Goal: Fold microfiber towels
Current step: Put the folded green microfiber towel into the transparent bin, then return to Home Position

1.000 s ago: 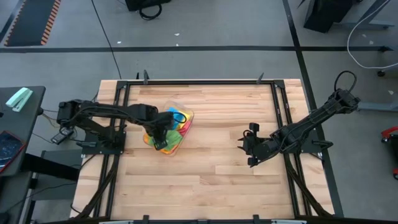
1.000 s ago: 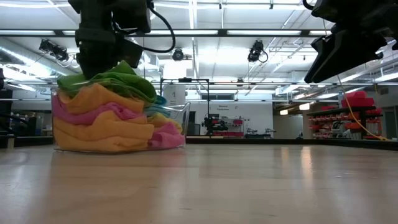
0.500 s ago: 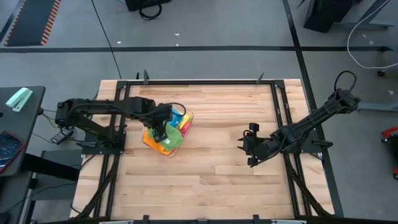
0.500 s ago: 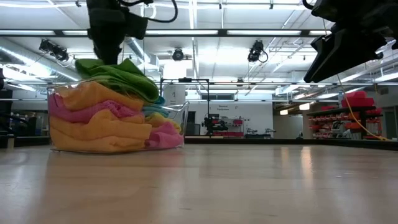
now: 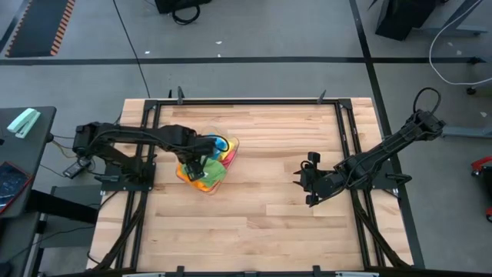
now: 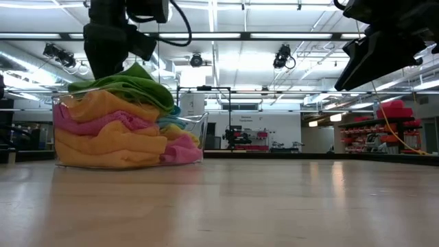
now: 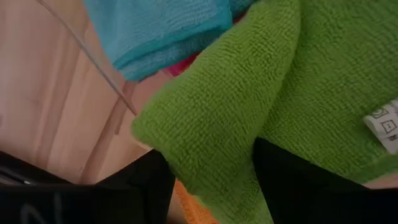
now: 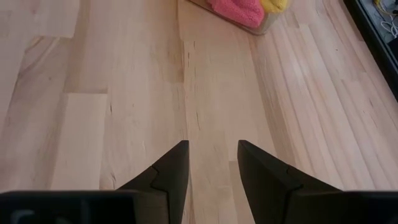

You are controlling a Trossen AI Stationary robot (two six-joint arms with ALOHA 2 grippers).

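The left claw [image 7: 211,186] is at the tub's pile, its fingers straddling a fold of the green towel [image 7: 273,81], unlifted; the right claw [image 8: 211,168] waits parted, empty.

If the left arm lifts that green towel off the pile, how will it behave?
The green towel will probably go limp; it already sags in folds between the left pincer's fingers. Its nubby weave likely grips well. It looks light, so the clear tub should stay put.

Towels [image 5: 206,171] heaped in a tub [image 6: 195,140] on the table's [image 5: 254,223] left half
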